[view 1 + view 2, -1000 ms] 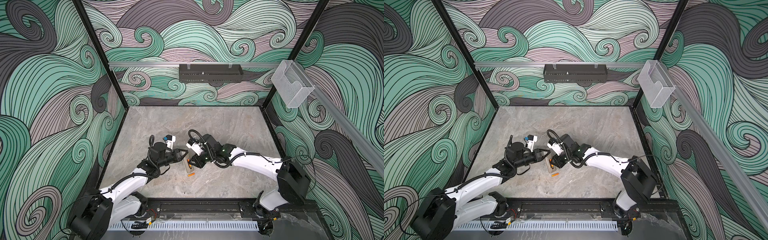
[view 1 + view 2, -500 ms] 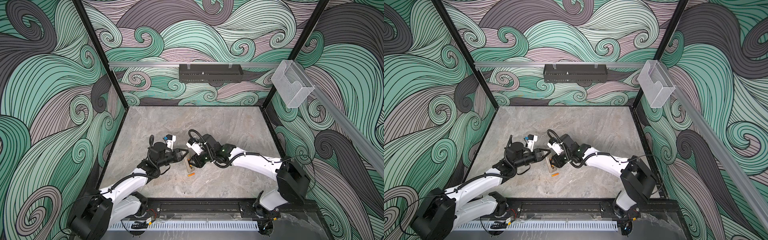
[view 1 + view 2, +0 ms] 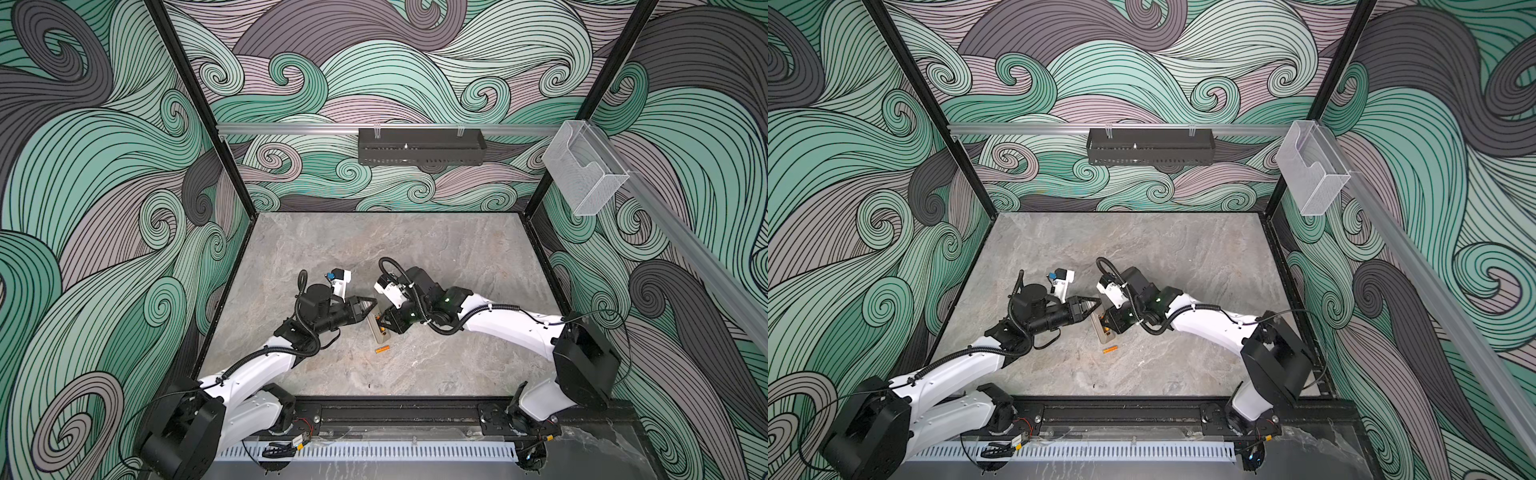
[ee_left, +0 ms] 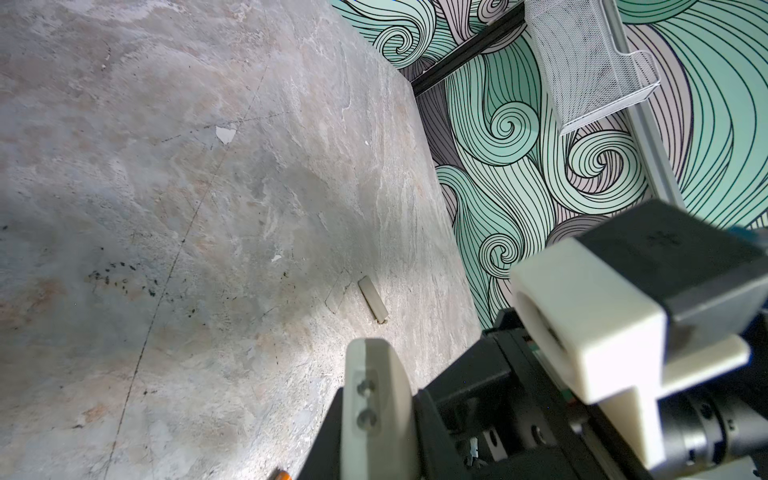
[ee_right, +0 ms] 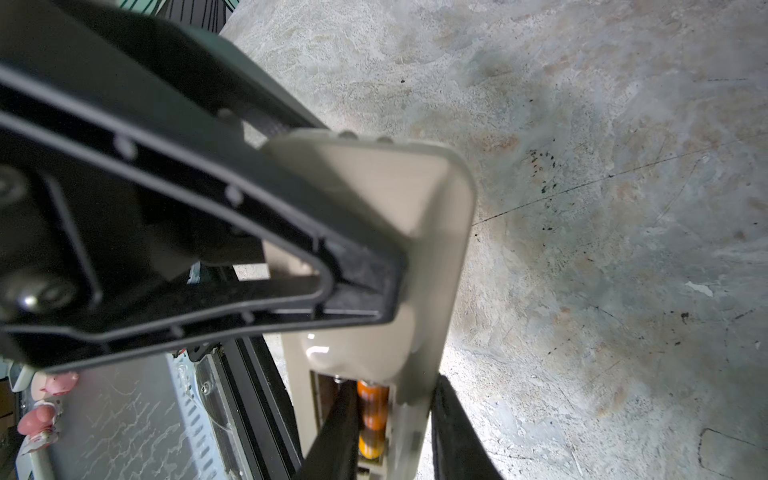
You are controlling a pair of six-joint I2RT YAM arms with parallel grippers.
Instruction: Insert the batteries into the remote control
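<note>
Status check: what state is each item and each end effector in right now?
Remote control: back up, compartment open.
Battery in compartment: lying in the slot; seating unclear.
Loose battery: lying on the table.
Battery cover: off, flat on the table.
Left end effector: shut on the remote control.
Right end effector: jaws straddling the battery in compartment; grip unclear.

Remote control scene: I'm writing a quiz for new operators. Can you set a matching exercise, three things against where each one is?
Things: 1 loose battery; 2 second battery; 3 left gripper.
Places: A in the open compartment of the remote control; B clamped on the remote control's end; C lying on the table.
Pairs: 1-C; 2-A; 3-B.
</note>
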